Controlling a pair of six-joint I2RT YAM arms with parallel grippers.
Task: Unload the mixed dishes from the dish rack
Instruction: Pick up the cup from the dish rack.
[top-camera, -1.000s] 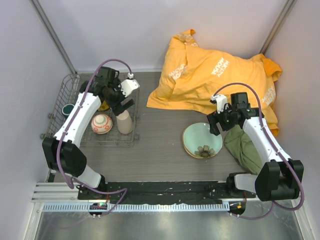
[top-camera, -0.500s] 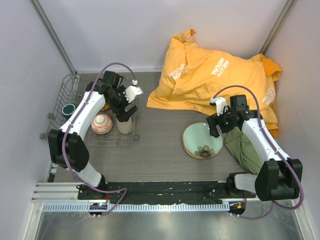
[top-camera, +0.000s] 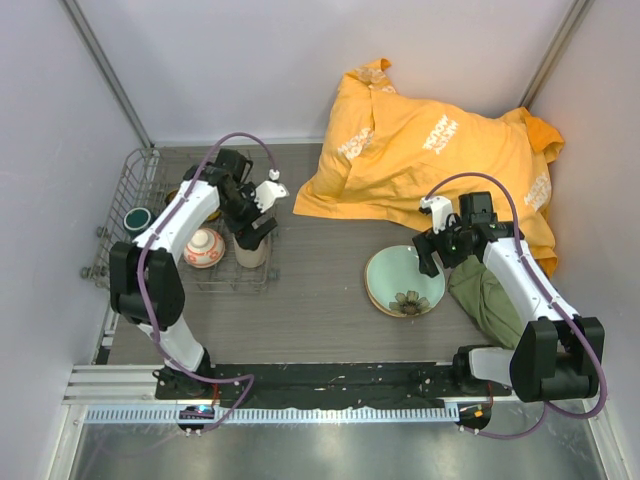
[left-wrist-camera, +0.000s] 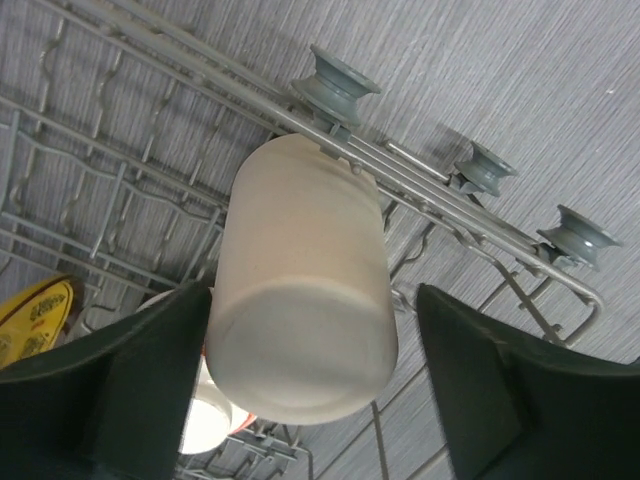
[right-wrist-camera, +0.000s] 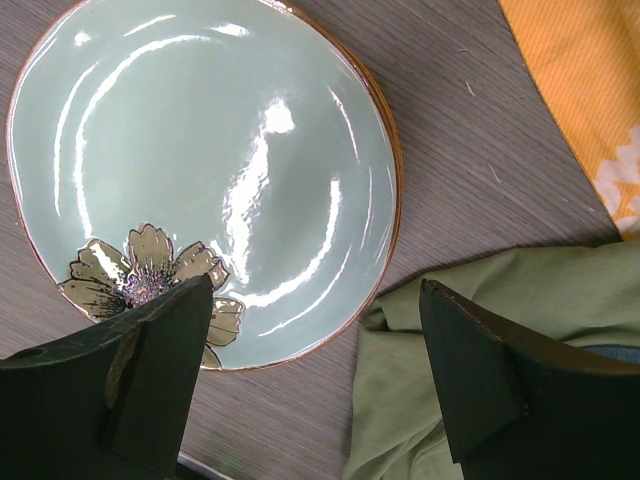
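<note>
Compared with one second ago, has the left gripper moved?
Yes. The left gripper moved toward the near right corner of the dish rack, and its open jaws now straddle the beige cup.

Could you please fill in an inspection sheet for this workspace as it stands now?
Surface: grey table, no spills seen.
Job's things: dish rack holds the upturned beige cup, white-and-red bowl, dark green mug and yellow plate; the pale green plate lies on the table.
Clutter: orange cloth at the back; olive cloth beside the pale green plate.
Grippers: left gripper open, straddling the cup; right gripper open and empty, above the plate's edge.
Cables: purple cables loop over both arms, clear of the dishes.
Surroundings: pale walls; nothing else seen.
</note>
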